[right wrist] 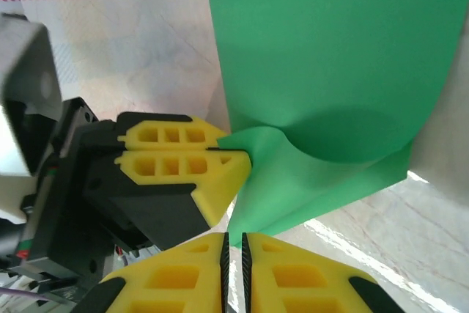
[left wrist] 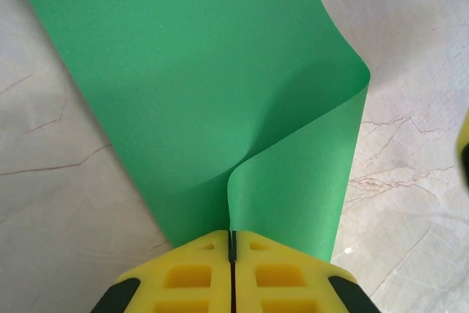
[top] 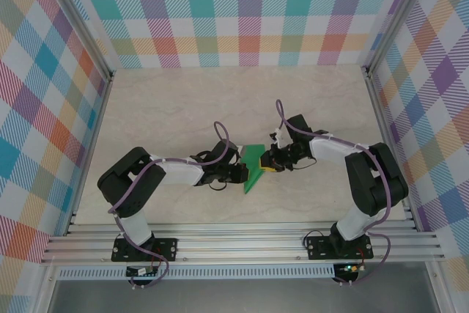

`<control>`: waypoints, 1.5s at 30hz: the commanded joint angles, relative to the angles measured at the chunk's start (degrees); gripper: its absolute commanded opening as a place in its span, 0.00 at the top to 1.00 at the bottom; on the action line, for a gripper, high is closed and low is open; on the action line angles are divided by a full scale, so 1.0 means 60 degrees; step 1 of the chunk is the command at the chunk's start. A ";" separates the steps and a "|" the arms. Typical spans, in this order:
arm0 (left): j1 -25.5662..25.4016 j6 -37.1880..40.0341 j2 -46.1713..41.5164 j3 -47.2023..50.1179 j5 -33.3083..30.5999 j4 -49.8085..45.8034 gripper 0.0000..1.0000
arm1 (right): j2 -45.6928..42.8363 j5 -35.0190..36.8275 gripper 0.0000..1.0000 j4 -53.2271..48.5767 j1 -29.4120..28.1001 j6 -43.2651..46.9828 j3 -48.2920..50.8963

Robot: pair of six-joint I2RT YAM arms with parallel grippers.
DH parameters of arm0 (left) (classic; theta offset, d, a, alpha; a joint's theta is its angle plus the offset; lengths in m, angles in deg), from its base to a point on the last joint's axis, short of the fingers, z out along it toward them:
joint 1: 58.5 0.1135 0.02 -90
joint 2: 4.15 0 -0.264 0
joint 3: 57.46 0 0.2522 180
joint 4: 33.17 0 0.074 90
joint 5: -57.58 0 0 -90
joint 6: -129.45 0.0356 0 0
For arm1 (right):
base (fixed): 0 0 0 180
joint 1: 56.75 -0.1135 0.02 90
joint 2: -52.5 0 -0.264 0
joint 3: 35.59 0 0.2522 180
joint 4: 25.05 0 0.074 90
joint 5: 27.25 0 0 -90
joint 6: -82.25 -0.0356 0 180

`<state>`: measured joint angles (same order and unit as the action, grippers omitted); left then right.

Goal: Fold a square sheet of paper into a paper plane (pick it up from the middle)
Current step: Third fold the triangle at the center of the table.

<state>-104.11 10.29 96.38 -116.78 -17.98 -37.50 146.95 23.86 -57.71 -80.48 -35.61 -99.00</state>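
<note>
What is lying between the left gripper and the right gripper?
The green paper lies between the left gripper and the right gripper, as the top view shows.

You have bright, even overhead light in the top view, with only short, soft shadows on the tabletop (top: 183, 100) and no glare. In the left wrist view, the curl of the square sheet of paper (left wrist: 183, 71) casts a soft, dark shadow across the centre of the frame, and focus is crisp. In the right wrist view, glare whitens the table at lower right, and the upper left is pale, washed out and blurred.
</note>
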 commanded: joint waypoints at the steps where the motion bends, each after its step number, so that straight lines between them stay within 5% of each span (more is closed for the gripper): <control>1: -0.0003 -0.0041 0.0211 0.0028 -0.0044 -0.0092 0.93 | 0.0045 -0.0805 0.85 0.1073 -0.0145 -0.0448 0.0265; 22: -0.0013 -0.0045 0.0103 0.0033 -0.0181 -0.0325 0.93 | 0.1689 -0.0395 0.85 0.1730 -0.0324 -0.0282 0.0359; 33: -0.0012 -0.0020 0.0140 0.0057 -0.0164 -0.0340 0.93 | 0.1400 0.0920 0.85 0.0723 -0.0338 -0.0141 0.0449; 45: -0.0016 -0.0046 0.0116 0.0051 -0.0081 -0.0242 0.93 | 0.0321 0.0781 0.83 0.0669 -0.0919 -0.0931 -0.0025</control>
<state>-104.11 10.26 96.40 -116.81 -17.98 -37.48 149.18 28.14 -53.62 -84.89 -39.17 -97.95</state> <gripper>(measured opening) 0.070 0.166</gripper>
